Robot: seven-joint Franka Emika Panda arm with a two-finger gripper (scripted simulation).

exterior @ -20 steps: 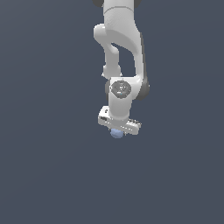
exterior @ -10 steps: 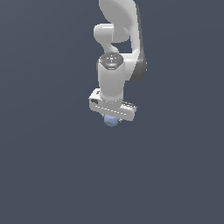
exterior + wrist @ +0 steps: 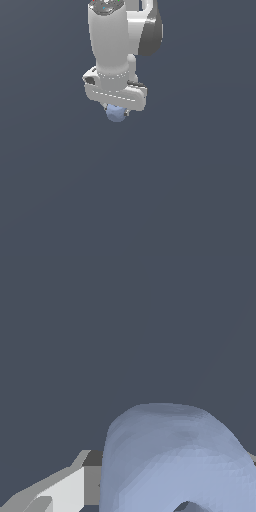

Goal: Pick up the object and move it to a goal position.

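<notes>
— Flat slate-grey ground fills both views, with no marker for a goal that I can find. How far along does the job look?

— The pick looks done, I'd judge. The object [image 3: 116,114] sits tucked right under the gripper [image 3: 118,111], and in the exterior view only its lower part peeks out below the white hand. Nothing appears beneath it but plain grey, so it seems to be carried clear of the ground, though no shadow or contact confirms the height.

— And what's left?

— The carry to the goal, and perhaps the hold there. Since no target shows, I can't say how near the end is.

— What about the jaws?

— They look clamped on the object. In the wrist view the object [image 3: 172,456] fills the space close to the camera, and one finger [image 3: 65,491] presses in beside it, touching its flank. The other finger is mostly hidden behind the lump. The gap is no wider than the object itself, so they're partly closed, not fully together.
</notes>
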